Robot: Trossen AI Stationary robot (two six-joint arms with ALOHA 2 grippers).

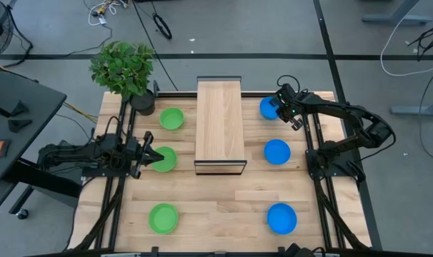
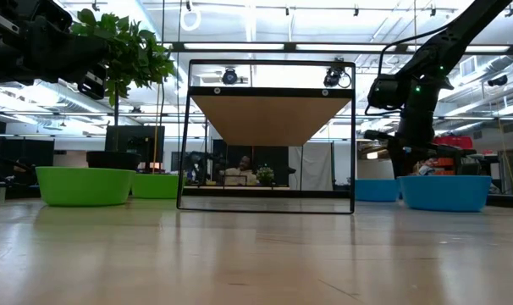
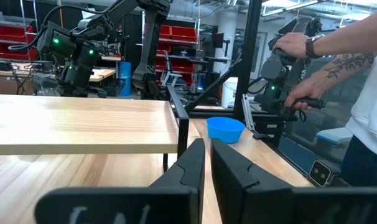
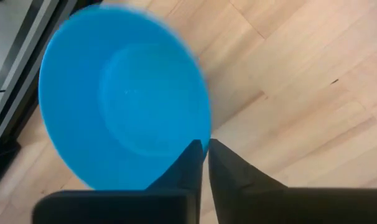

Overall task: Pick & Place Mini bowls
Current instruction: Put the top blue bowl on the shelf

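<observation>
1. Gripping the rim of the far blue mini bowl (image 4: 123, 99), the right gripper (image 4: 205, 149) is pinching the bowl's edge between its two dark fingers (image 4: 235, 171), which are sitting nearly together around that rim.
2. Seen from above, that bowl (image 1: 268, 108) is sitting at the far right of the table (image 1: 216, 214), just beside the raised wooden shelf (image 1: 219, 121), with the right gripper (image 1: 279, 108) reaching over it.
3. Two more blue mini bowls are lying on the right side, one at the middle (image 1: 276, 151) and one near the front (image 1: 281, 218), well apart from each other.
4. Three green mini bowls are lying on the left side: one at the far end (image 1: 171, 118), one at the middle (image 1: 163, 158), one near the front (image 1: 163, 218).
5. The left gripper (image 1: 151, 157) is hovering at the middle green bowl's edge; its jaws are standing closed with only a slit between them, and I cannot tell whether they are touching the bowl.
6. A potted leafy plant (image 1: 123, 68) is standing at the far left corner.
7. A person's hand (image 3: 294, 43) is showing beyond the table in the left wrist view.
</observation>
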